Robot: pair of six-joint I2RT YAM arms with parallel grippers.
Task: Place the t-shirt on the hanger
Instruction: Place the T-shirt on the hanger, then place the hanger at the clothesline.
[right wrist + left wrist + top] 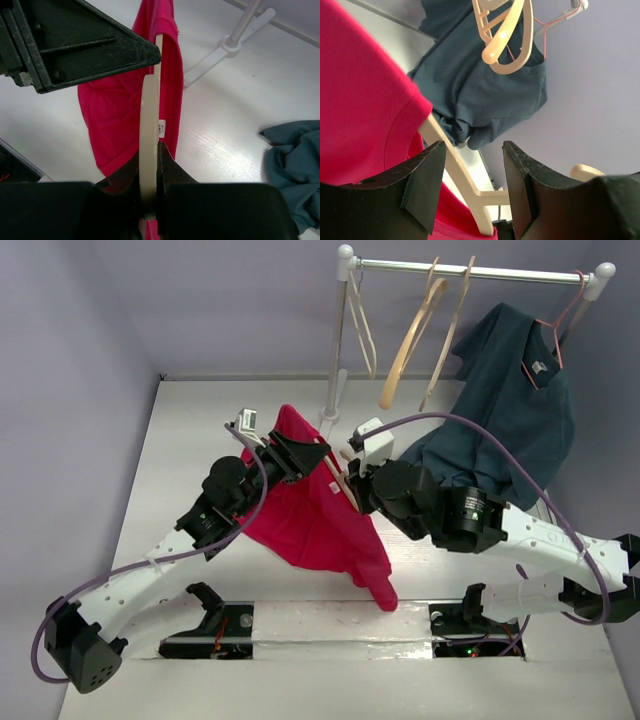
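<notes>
fabric like this is light and limp – the t-shirt [315, 520] has no stiffness of its own and sags wherever nothing holds it up. it hangs in the air above the table [200, 440], between the two arms, draped from the hanger [338, 480], with its lower part drooping toward the near edge.

the right gripper [149, 150] is clamped flat on the hanger's tan wood, fingers pressed to either face of it. the small white label [161, 127] shows just beside that grip. the wood is rigid and smooth, so it probably carries the shirt's weight easily, but cloth could slide along it if the hanger tips.

the left gripper [472, 147] sits up by the collar with its jaws apart and nothing pinched between them. from its wrist camera a bare length of hanger runs out past the red collar edge (i can't tell how much of the far shoulder is seated).

for a hold, the ribbed collar or a shoulder seam looks best – doubled cloth there gives the fingers something thick to bite, while a single layer may slip out or bunch up. pulling should be gentle, since the knit stretches. the dark teal shirt [510, 410] on the rail [470, 272] hangs well apart from all this.
</notes>
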